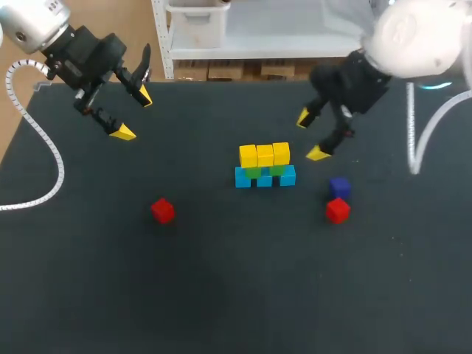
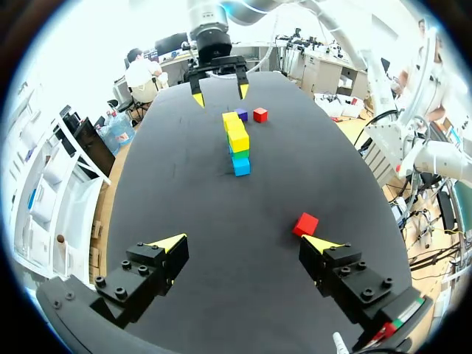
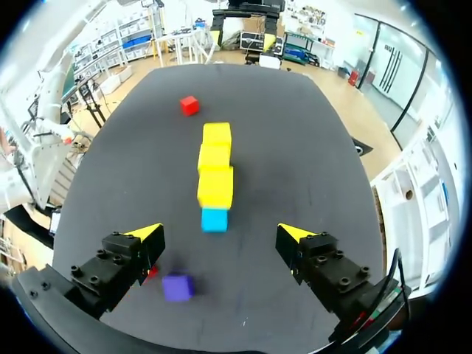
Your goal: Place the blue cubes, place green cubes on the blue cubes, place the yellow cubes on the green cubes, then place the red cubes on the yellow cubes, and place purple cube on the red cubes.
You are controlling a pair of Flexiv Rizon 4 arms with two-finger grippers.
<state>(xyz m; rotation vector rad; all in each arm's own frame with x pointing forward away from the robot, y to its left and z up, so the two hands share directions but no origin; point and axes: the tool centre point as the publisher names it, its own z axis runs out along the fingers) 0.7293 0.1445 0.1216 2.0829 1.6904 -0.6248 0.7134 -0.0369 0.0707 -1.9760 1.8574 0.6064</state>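
At the table's middle a row of blue cubes [image 1: 287, 178] carries green cubes [image 1: 254, 172] with three yellow cubes [image 1: 264, 155] on top. The same stack shows as yellow cubes [image 2: 234, 133] over blue [image 2: 241, 167], and as yellow cubes [image 3: 215, 168] over blue [image 3: 214, 219]. One red cube [image 1: 162, 211] lies left of the stack. Another red cube [image 1: 337, 211] and the purple cube [image 1: 339, 187] lie to its right. My right gripper [image 1: 310, 136] hangs open just right of the stack, holding nothing. My left gripper [image 1: 133, 114] is open at the far left.
The left red cube [image 2: 305, 223] sits just ahead of my left gripper [image 2: 245, 243]. The purple cube [image 3: 178, 287] lies under my right gripper [image 3: 219, 234], beside one finger. The other red cube [image 3: 189, 105] lies beyond the stack.
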